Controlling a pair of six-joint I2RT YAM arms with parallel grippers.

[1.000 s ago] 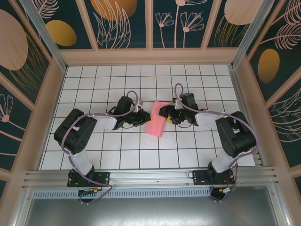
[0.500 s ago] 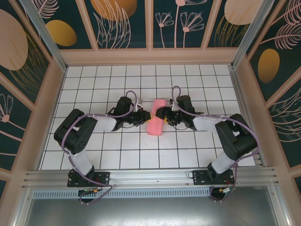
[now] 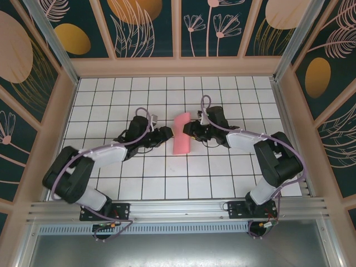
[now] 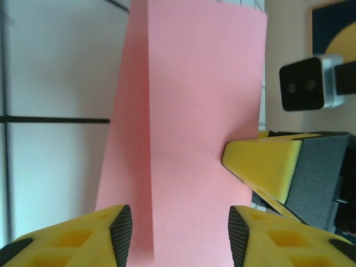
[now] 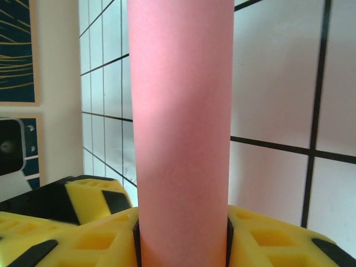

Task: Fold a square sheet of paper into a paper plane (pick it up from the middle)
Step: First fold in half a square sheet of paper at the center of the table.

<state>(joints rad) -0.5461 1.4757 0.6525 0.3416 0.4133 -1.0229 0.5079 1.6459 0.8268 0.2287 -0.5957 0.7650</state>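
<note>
The sheet of paper (image 3: 181, 137) sits mid-table (image 3: 222, 173) between the 2 arms: left gripper (image 3: 166, 133) just left of it, right gripper (image 3: 187, 129) at its right, its fingers astride the paper.

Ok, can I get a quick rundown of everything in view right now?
paper: one, salmon pink, folded narrow, mid-table between the grippers
table: one, white with a black grid, under everything
walls: three, dark teal floral panels in pink frames, around the table
rail: one, silver, near edge, carrying the arm bases
arms: two, black and white with purple cables, reaching inward from the near edge
left gripper: one, yellow fingers with black pads, open, just left of the paper
right gripper: one, same colours, closed on the paper
</note>
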